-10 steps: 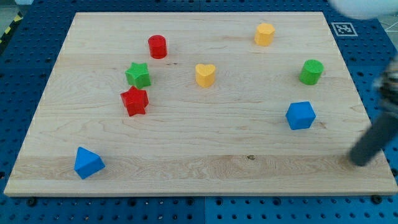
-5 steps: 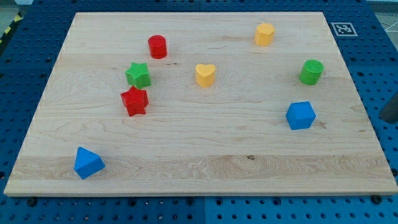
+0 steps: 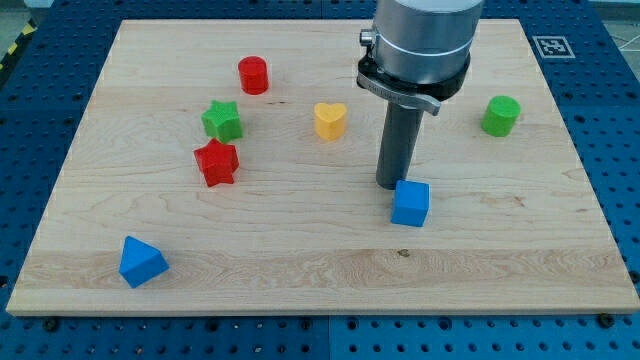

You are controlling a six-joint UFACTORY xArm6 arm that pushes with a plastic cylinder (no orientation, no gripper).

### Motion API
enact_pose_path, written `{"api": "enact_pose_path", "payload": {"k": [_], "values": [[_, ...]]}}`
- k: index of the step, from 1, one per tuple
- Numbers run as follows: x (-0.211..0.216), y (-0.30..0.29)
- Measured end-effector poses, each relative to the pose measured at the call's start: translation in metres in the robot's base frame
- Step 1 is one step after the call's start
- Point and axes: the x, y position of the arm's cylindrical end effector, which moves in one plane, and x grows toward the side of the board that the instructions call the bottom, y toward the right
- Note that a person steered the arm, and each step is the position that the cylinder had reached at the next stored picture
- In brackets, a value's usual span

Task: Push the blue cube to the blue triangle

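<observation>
The blue cube (image 3: 410, 203) sits right of the board's middle, toward the view's bottom. My tip (image 3: 391, 184) rests on the board just at the cube's upper-left edge, touching or nearly touching it. The rod rises from there into the arm's grey body (image 3: 420, 40) at the view's top. The blue triangle (image 3: 141, 262) lies far off at the bottom left corner of the wooden board (image 3: 300, 260).
A red cylinder (image 3: 253, 75), green star (image 3: 222, 121) and red star (image 3: 216, 162) stand at the upper left. A yellow heart (image 3: 330, 120) is near the middle. A green cylinder (image 3: 501, 115) is at the right. The arm hides the yellow block at the top.
The arm came in from the right edge to the board's middle. The blue cube has moved left and slightly down from its earlier place at the right.
</observation>
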Motion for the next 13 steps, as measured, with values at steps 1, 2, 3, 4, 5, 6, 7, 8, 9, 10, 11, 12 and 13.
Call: {"api": "enact_pose_path", "payload": {"k": [1, 2, 3, 4, 5, 6, 7, 8, 9, 10, 11, 12, 13], "values": [[0.0, 0.031], [0.007, 0.044], [0.031, 0.006], [0.044, -0.048], [0.042, -0.044], [0.039, 0.012], [0.06, 0.051], [0.073, 0.019], [0.069, -0.058], [0.068, -0.124], [0.068, -0.119], [0.07, -0.072], [0.081, -0.089]]}}
